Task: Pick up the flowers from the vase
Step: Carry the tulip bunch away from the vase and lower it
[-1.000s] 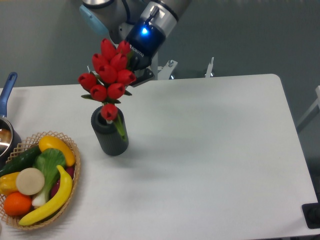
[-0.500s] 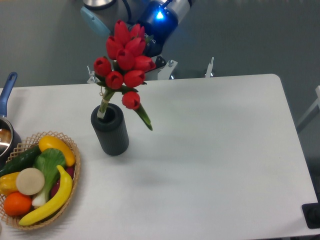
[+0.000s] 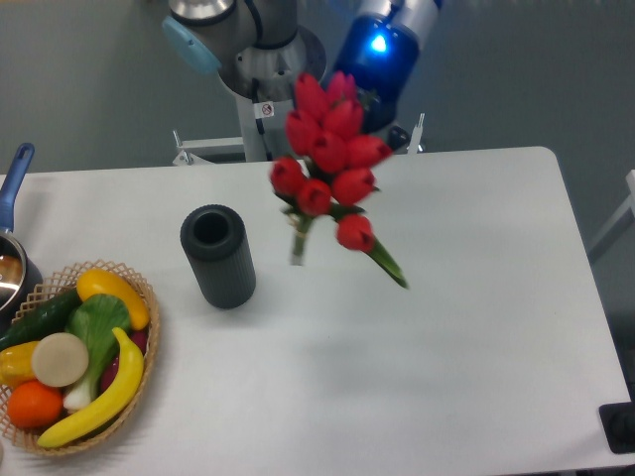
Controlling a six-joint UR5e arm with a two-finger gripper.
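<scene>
At the table's (image 3: 466, 397) left edge a blue-handled pot (image 3: 12, 243) and a wicker basket (image 3: 147, 342) of fruit and vegetables are seen. The vase (image 3: 217, 256) is stood upright, left of centre, its mouth bare. The flowers (image 3: 330, 164) are held in the air near the far edge, clear of the vase. The gripper (image 3: 372, 94) is hidden behind the buds; its opening cannot be told.

no legible text, small sticker on robot base (image 3: 265, 109) unreadable
</scene>
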